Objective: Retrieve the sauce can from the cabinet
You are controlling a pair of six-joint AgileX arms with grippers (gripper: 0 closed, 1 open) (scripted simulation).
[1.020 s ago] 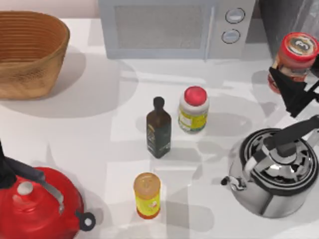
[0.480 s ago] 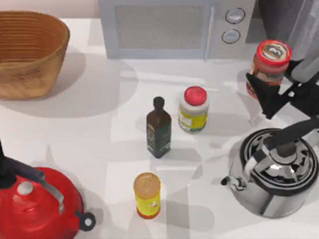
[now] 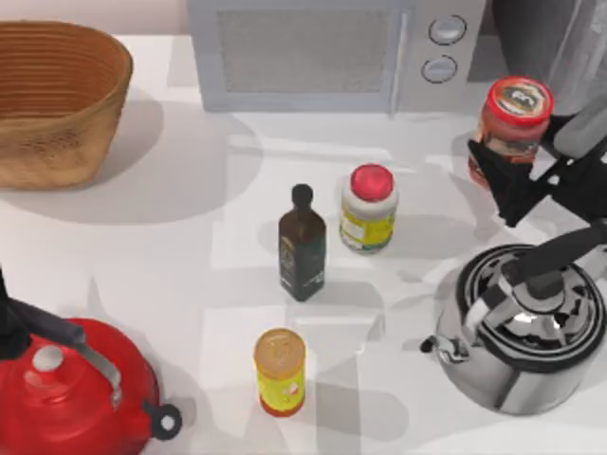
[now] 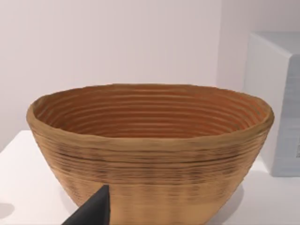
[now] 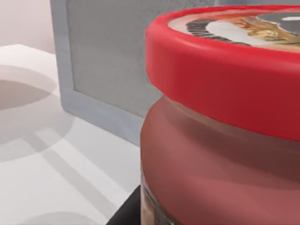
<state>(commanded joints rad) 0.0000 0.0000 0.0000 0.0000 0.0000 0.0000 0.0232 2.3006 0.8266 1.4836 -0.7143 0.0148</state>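
The sauce can [image 3: 513,118], red-orange with a red-rimmed top, stands upright at the right rear of the table, just left of the dark grey cabinet [image 3: 536,33]. My right gripper [image 3: 507,169] reaches in from the right edge and is shut on the can's lower body, its black fingers [image 3: 493,180] on either side. In the right wrist view the sauce can [image 5: 220,140] is very close, with a dark finger [image 5: 129,211] at its base. My left arm [image 3: 11,327] stays parked at the table's front left, behind the red kettle.
A steel kettle [image 3: 526,327] sits just in front of the right gripper. A microwave [image 3: 332,52] stands to the can's left. A white jar [image 3: 369,209], dark bottle [image 3: 302,244] and yellow can [image 3: 280,372] occupy the middle. A wicker basket [image 3: 57,100] and red kettle [image 3: 76,393] are on the left.
Over the last second the right gripper carried the sauce can leftward and away from the cabinet. In the last half second it has barely moved.
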